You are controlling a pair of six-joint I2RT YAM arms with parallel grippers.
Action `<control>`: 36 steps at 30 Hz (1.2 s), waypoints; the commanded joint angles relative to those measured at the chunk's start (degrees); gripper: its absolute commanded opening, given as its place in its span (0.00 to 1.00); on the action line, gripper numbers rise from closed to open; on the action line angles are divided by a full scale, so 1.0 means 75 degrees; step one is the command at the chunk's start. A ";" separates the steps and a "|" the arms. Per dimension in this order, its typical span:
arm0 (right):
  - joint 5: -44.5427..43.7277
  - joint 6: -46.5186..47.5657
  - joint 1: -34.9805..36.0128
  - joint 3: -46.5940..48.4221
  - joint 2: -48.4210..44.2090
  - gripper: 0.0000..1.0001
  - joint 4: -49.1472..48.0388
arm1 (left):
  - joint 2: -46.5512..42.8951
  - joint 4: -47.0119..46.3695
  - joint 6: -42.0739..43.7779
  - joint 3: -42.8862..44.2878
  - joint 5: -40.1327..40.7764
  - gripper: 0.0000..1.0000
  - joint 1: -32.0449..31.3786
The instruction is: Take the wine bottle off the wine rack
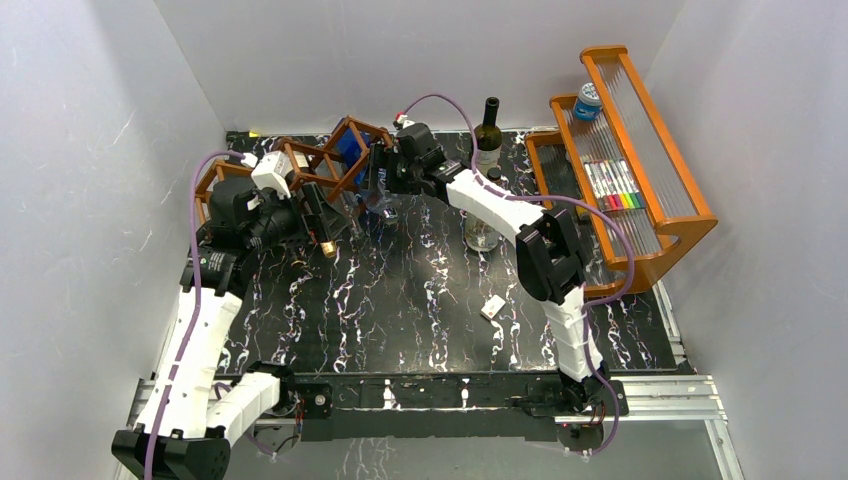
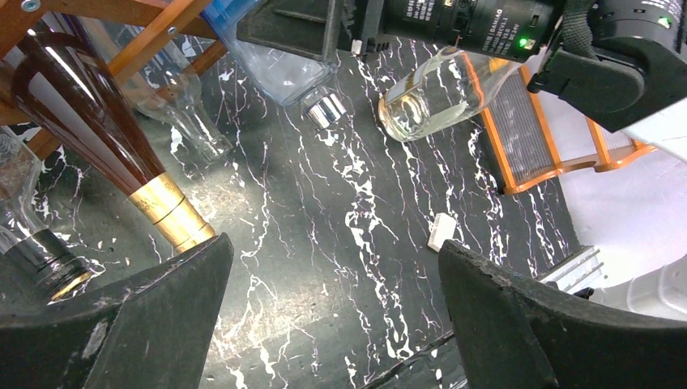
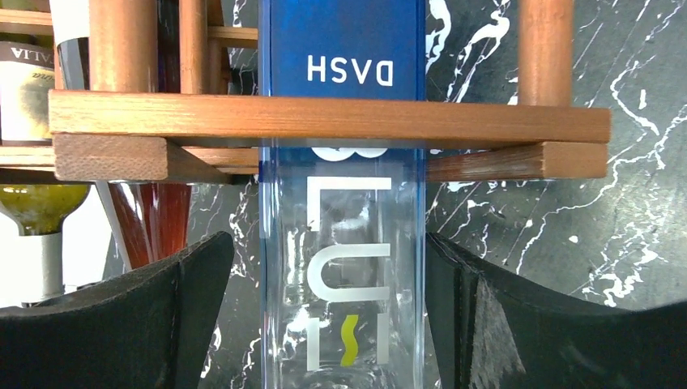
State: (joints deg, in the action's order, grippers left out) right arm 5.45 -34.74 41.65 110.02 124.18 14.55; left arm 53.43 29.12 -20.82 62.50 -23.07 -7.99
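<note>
The dark reddish-brown wine rack (image 1: 330, 165) stands at the back left, and its bars (image 3: 324, 117) cross the right wrist view. A clear blue-labelled bottle (image 3: 344, 243) lies in one cell, neck toward the table middle (image 2: 275, 65). My right gripper (image 3: 328, 275) is open and straddles this bottle just outside the rack. Its right finger is at the glass and its left finger stands a little off. My left gripper (image 2: 332, 275) is open and empty, beside the gold-foiled neck (image 2: 170, 211) of a dark red bottle (image 2: 81, 105) that sticks out of the rack.
A green wine bottle (image 1: 488, 135) stands upright at the back. A clear glass bottle (image 1: 482, 232) stands under the right arm. An orange wooden shelf (image 1: 640, 170) with markers fills the right side. A small white block (image 1: 491, 307) lies mid-table. A white-labelled bottle (image 1: 272, 172) lies in the rack.
</note>
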 commanded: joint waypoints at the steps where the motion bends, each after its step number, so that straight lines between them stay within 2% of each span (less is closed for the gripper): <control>1: 0.0100 -0.0238 0.0025 0.0244 0.0186 0.95 -0.0345 | -0.0148 -0.0016 -0.0012 0.0319 -0.0369 0.98 -0.0013; 4: 0.0119 -0.0251 0.0025 0.0187 0.0204 0.94 -0.0411 | -0.0152 0.0062 0.0010 0.0406 -0.0307 0.98 -0.0007; 7: 0.0249 -0.0261 0.0027 0.0117 0.0195 0.88 -0.0624 | -0.0136 0.0076 -0.0001 0.0407 -0.0333 0.98 -0.0013; 17: 0.0561 -0.0463 0.0080 -0.0575 -0.0540 0.48 -0.0948 | -0.0140 0.0144 0.0114 0.0409 -0.0365 0.98 -0.0013; 28: 0.0486 -0.0475 0.0297 -0.2249 -0.2199 0.31 -0.1566 | 0.0115 0.0134 0.0187 0.0354 -0.0232 0.98 -0.0012; 36: 0.0086 -0.0162 0.0600 -0.2773 -0.3021 0.15 -0.0739 | 0.0475 0.0136 0.0311 0.0451 -0.0433 0.98 -0.0013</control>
State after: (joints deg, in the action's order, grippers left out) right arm 5.80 -38.30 43.81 88.71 108.60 10.66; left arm 56.47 29.82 -19.49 63.70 -24.62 -7.99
